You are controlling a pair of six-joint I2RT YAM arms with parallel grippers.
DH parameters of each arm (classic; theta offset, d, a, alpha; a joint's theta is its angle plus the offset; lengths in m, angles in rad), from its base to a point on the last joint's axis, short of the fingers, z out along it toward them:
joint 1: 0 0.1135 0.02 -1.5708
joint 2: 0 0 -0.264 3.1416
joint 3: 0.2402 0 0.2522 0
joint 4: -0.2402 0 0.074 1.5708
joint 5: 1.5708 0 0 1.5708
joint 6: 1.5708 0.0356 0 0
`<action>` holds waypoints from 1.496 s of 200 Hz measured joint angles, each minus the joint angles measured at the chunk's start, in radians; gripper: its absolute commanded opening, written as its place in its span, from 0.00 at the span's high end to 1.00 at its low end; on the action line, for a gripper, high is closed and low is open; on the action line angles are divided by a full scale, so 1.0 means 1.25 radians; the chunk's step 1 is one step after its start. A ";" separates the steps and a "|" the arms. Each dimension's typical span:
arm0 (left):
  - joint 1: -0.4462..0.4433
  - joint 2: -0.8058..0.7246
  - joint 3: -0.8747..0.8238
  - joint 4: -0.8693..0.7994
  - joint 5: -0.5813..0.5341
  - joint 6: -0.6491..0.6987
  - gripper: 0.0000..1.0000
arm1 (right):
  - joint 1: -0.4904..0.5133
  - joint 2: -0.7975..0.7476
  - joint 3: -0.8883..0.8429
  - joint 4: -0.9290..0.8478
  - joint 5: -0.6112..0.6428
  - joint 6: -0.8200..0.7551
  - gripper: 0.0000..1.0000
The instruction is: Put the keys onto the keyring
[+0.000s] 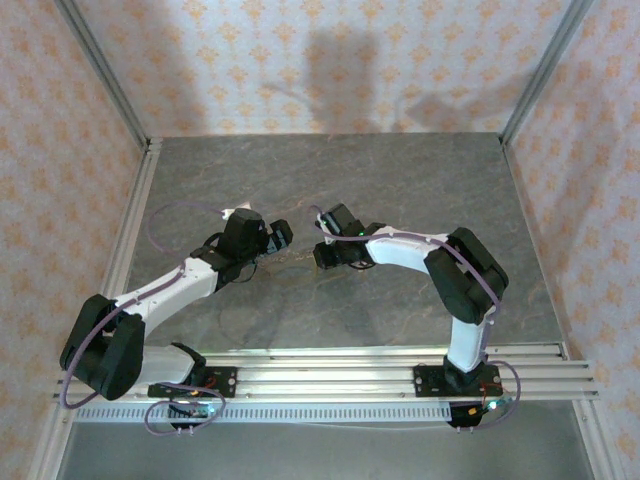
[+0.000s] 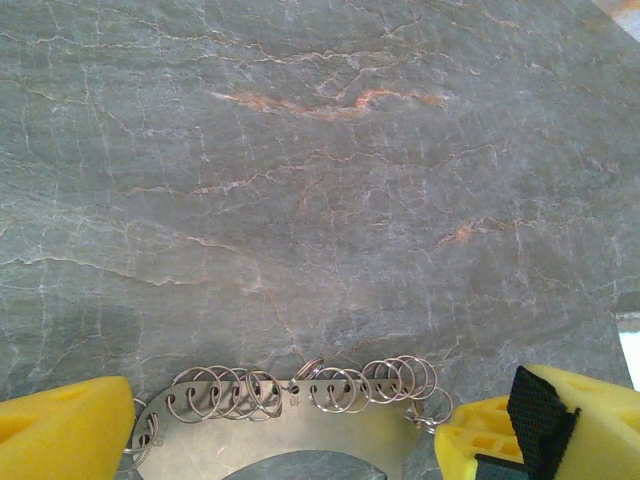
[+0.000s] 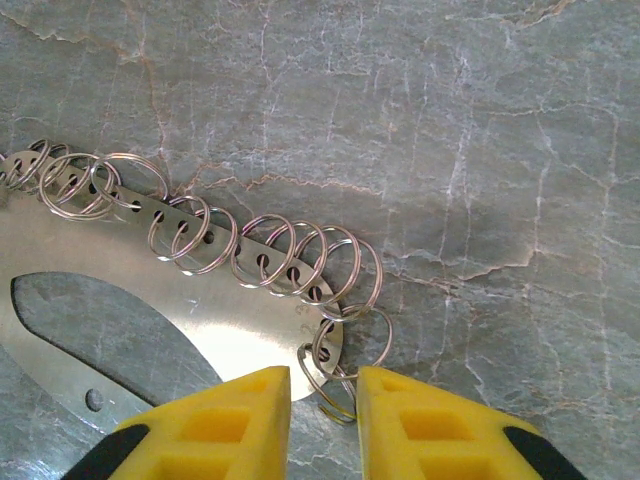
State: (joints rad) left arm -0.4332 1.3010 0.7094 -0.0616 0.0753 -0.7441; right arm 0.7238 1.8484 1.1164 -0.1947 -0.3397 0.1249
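My right jaws are part open around a small wire ring (image 3: 333,378) at the flat oval steel plate's (image 3: 245,330) five o'clock; left jaws gape empty.

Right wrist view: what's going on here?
The right end effector is part open around one small steel split ring at the end of a flat silvery metal plate, whose holed edge carries a row of such rings. The left end effector is open, with its yellow fingers on either side of the plate. The plate lies on the grey stone-patterned tabletop.
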 measured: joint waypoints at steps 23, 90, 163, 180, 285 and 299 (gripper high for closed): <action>0.000 0.001 0.000 0.000 0.000 0.000 0.02 | 0.000 0.002 0.000 0.000 0.000 0.000 0.75; 0.000 0.009 0.000 0.001 0.000 0.000 0.02 | 0.000 0.014 0.000 0.000 0.000 0.000 0.75; 0.000 0.009 0.000 0.003 0.000 -0.001 0.02 | 0.000 0.016 0.000 0.000 0.000 -0.008 1.00; 0.000 0.008 0.000 0.002 -0.001 -0.009 0.01 | 0.000 0.009 0.000 -0.001 0.000 -0.009 1.00; 0.001 -0.085 0.176 -0.185 -0.033 0.055 0.09 | -0.039 -0.287 0.039 -0.017 -0.109 -0.042 1.00; 0.005 -0.092 0.190 -0.187 -0.005 0.074 0.12 | -0.069 -0.309 0.037 0.007 -0.156 -0.039 1.00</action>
State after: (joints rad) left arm -0.4263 1.1858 0.9470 -0.2958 0.0692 -0.6510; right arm 0.6376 1.4616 1.1629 -0.1860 -0.5343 0.0757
